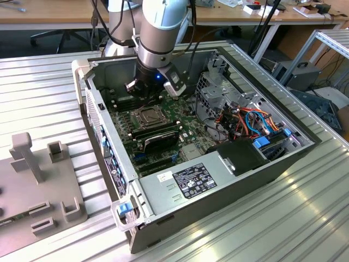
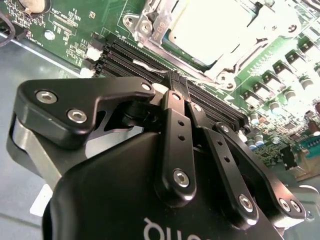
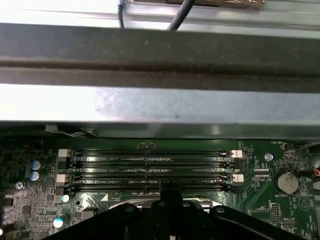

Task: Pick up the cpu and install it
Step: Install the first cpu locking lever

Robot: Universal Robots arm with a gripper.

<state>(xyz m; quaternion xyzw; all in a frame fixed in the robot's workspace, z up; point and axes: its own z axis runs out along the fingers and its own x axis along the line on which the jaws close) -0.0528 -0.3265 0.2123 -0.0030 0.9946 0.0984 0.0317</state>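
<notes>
The cpu (image 2: 210, 25) already appears seated on the motherboard (image 2: 75, 30), while the hand (image 2: 174, 87), closed and empty, hovers just above, upper centre of the exterior view.

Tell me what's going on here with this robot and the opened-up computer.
A robot arm reaches down into an open computer case lying on a ribbed metal table. Its end effector hovers just above the memory slots on the motherboard, closed, with nothing visible in its grip. Right beside it, the pale square processor chip appears to sit in its socket, with the metal frame around it.
</notes>
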